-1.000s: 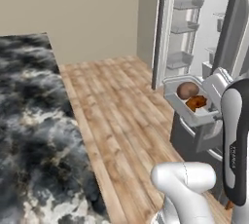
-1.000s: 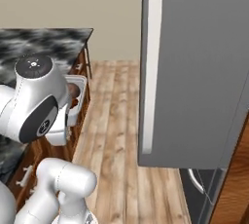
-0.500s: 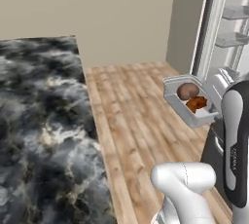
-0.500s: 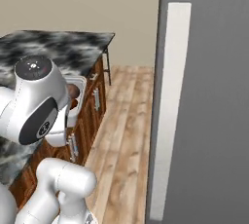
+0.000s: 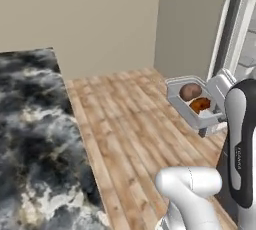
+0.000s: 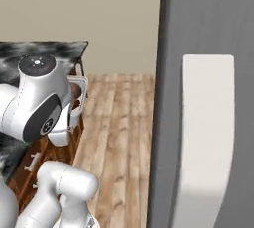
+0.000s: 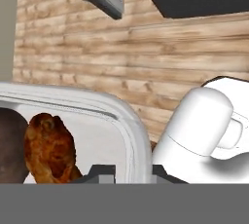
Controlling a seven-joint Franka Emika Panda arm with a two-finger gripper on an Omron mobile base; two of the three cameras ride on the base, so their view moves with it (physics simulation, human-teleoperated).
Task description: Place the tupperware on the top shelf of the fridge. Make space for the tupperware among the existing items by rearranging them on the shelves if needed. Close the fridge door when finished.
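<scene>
In the left base view, the tupperware (image 5: 194, 102) hangs in the air above the wooden floor (image 5: 131, 124), carried at the end of the white arm (image 5: 241, 144). The gripper (image 5: 214, 122) sits at the tub's near right edge, its jaws drawn nearly together on the rim, so the tub is held by its wall. Inside the tub lie a round brown lump (image 5: 190, 92) and, just beside it, an orange-brown piece of food (image 5: 200, 105). The fridge (image 5: 239, 34) stands at the right edge, with one long white handle visible. A dark marbled counter (image 5: 35, 139) runs along the left.

In the right base view, the arm's large joint covers most of the tupperware (image 6: 79, 98); a pale rim and a sliver of brown show past it. The grey fridge door (image 6: 208, 73) fills the right side with its white vertical handle (image 6: 206, 138) close to the camera. The counter (image 6: 44, 53) lies behind the arm, with wooden cabinets beneath.

In the hand view, the two dark fingertips (image 7: 102, 172) close on the tub's curved white rim (image 7: 131, 130), one on each side of the wall. The orange-brown food (image 7: 51, 147) lies inside, touching the brown lump (image 7: 9, 145) at the left edge. The wooden floor (image 7: 146, 62) lies beyond.
</scene>
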